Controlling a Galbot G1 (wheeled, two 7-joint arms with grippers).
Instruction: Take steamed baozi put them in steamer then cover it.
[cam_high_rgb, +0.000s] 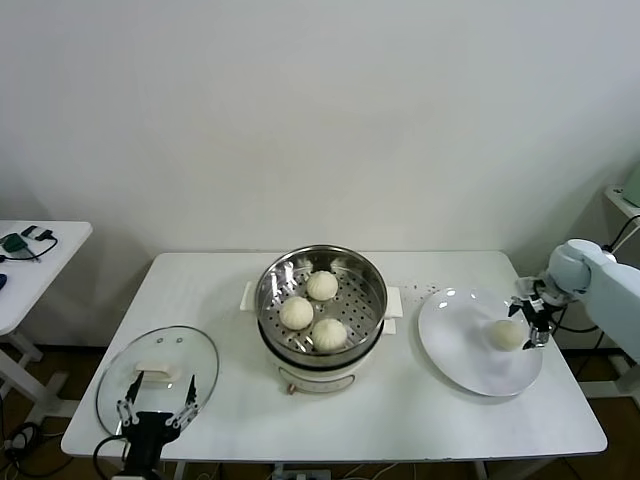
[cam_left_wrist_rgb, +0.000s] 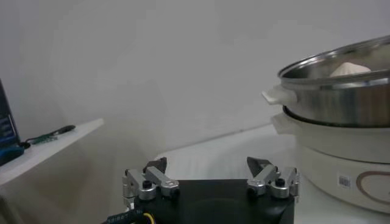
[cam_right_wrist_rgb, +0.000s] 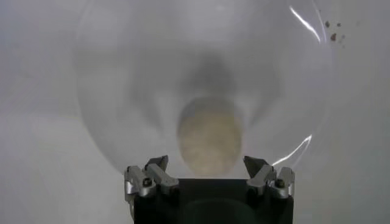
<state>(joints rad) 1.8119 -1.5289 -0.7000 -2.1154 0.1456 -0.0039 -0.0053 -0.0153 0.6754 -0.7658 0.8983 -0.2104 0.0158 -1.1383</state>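
Three baozi (cam_high_rgb: 322, 285) (cam_high_rgb: 296, 313) (cam_high_rgb: 329, 333) lie in the steel steamer (cam_high_rgb: 372, 280) on its white pot base at the table's middle. The fourth baozi (cam_high_rgb: 506, 335) lies on the white plate (cam_high_rgb: 455, 340) at the right. My right gripper (cam_high_rgb: 529, 315) is open just above and beside it; in the right wrist view the baozi (cam_right_wrist_rgb: 209, 136) lies ahead of the spread fingers of the gripper (cam_right_wrist_rgb: 206, 164), untouched. The glass cover (cam_high_rgb: 190, 355) lies flat at the front left. My left gripper (cam_high_rgb: 158, 410) is open over the cover's near edge. The steamer (cam_left_wrist_rgb: 341, 91) shows in the left wrist view.
A small white side table (cam_high_rgb: 40, 262) with dark items stands at the far left. A few dark crumbs (cam_high_rgb: 425, 290) lie behind the plate. The table's front edge (cam_high_rgb: 340, 448) runs close below the cover and plate.
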